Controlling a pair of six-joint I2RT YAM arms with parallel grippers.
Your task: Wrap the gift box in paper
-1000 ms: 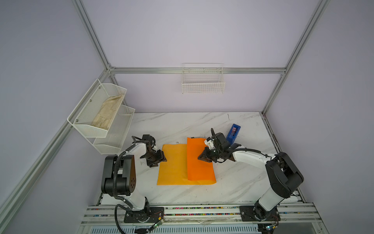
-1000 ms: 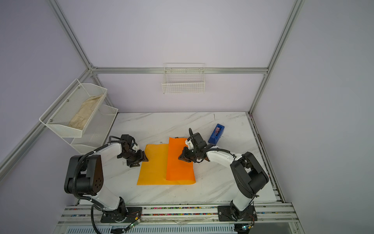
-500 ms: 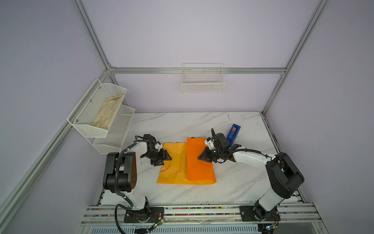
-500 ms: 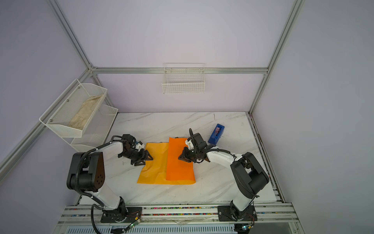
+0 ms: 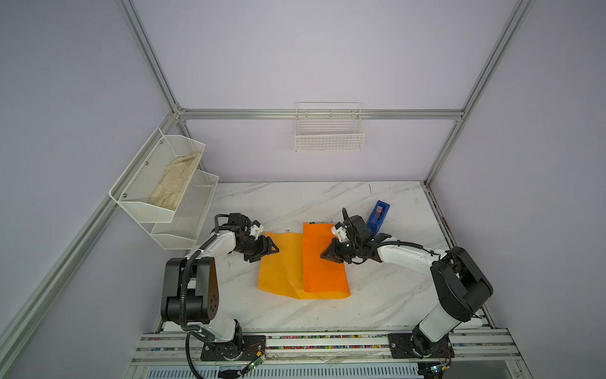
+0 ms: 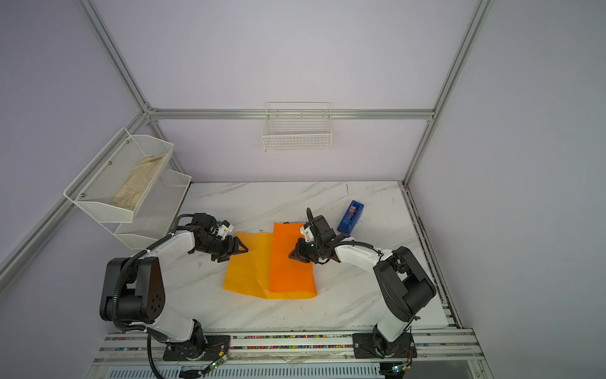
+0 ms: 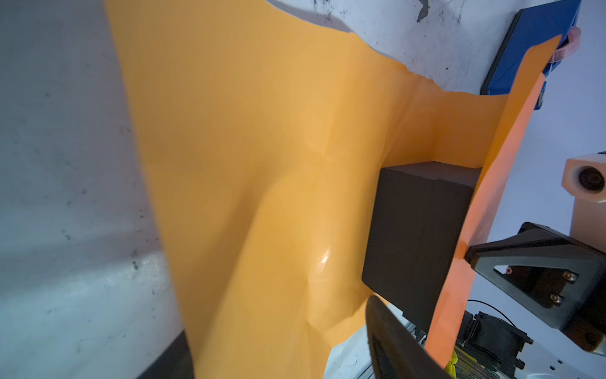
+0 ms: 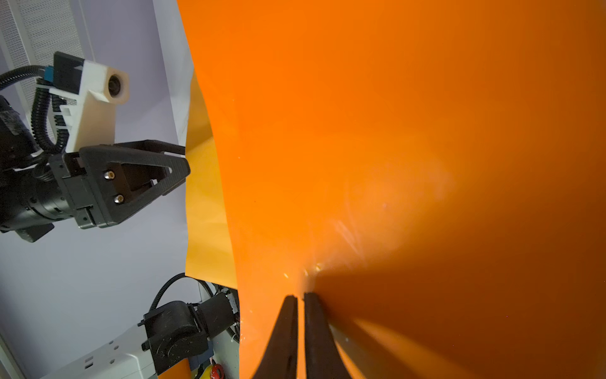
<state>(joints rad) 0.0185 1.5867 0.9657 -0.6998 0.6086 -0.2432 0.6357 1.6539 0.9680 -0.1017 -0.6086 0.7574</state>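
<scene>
From the left edge of the table [image 5: 239, 288] my wide-open left gripper [image 5: 267, 251] has reached the paper [image 5: 278, 272], my right gripper [image 5: 328, 256] still pinching its flap [image 5: 323, 272] over the gift box [image 7: 416, 229]: second fold next.

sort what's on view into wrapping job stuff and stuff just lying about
Job: paper, gift box under its folded flap.
Lying about: blue tape dispenser, wire wall basket, mesh rack, cloth in it.

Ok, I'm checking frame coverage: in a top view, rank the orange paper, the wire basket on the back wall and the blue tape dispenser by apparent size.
1. paper, largest even folded over.
2. white wire basket, clearly smaller; it hangs higher up, so true size is unsure.
3. blue tape dispenser, smallest by far.
</scene>
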